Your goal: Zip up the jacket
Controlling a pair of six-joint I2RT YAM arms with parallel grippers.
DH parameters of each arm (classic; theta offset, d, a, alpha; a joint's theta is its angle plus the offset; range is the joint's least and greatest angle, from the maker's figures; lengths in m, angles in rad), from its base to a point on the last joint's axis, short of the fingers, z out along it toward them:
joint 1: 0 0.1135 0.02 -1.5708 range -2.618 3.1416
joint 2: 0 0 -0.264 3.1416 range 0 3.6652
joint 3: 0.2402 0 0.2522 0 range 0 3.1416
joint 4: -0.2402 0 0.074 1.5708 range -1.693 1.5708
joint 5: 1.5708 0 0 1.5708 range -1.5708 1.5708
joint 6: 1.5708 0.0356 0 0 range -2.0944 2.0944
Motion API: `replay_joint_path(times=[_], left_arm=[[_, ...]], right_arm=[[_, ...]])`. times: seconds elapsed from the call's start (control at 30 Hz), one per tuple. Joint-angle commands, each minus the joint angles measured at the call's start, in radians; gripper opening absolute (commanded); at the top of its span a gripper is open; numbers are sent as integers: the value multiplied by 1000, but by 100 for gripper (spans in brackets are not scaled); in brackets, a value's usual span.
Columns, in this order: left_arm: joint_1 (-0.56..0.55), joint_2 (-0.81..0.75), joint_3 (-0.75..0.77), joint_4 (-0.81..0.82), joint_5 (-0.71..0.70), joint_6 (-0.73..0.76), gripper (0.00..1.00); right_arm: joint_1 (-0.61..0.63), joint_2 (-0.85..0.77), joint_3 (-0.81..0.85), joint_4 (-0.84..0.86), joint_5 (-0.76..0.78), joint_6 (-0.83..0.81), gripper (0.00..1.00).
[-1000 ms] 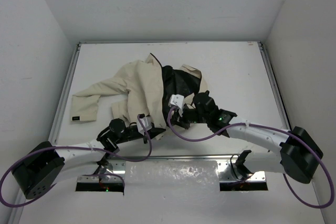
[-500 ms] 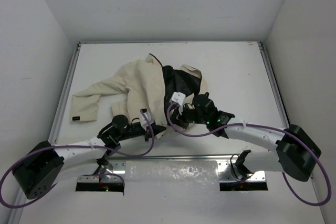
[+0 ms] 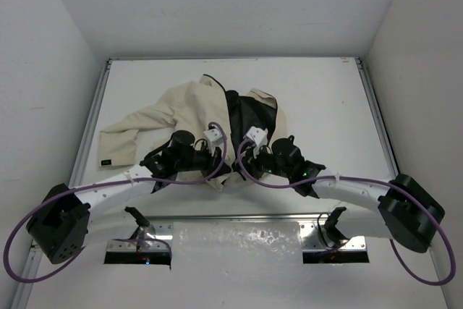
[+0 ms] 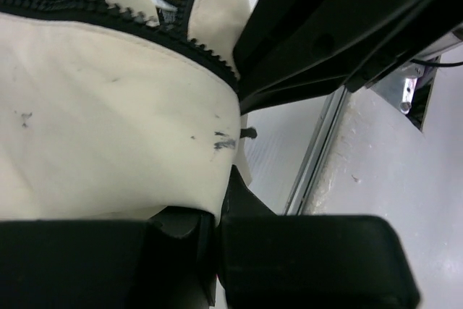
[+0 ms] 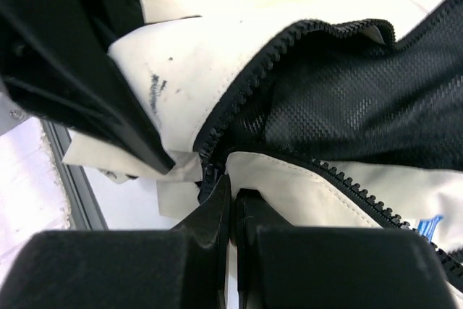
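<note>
The cream jacket (image 3: pixel 189 110) lies crumpled and unzipped, black lining showing.

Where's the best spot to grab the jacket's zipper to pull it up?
Probably low on the jacket, where the two tooth rows meet at the hem. Come from the hem side, since the rows open in a V away from it.

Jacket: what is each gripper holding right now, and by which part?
The left gripper is shut on the jacket at its bottom hem beside the zipper. The right gripper pinches the zipper's bottom end, where the tooth rows meet.
</note>
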Motion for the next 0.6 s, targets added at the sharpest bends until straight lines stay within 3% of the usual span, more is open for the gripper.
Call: replay_joint_path(times=[0.0, 0.3, 0.57], left_arm=[[8, 36, 49, -88, 23, -12, 0], [72, 163, 121, 0, 112, -24, 0], [118, 359, 271, -35, 254, 17, 0]], right_arm=[[2, -61, -15, 90, 41, 40, 0], [-13, -78, 38, -53, 102, -16, 0], [-157, 81, 147, -21, -95, 98, 0]])
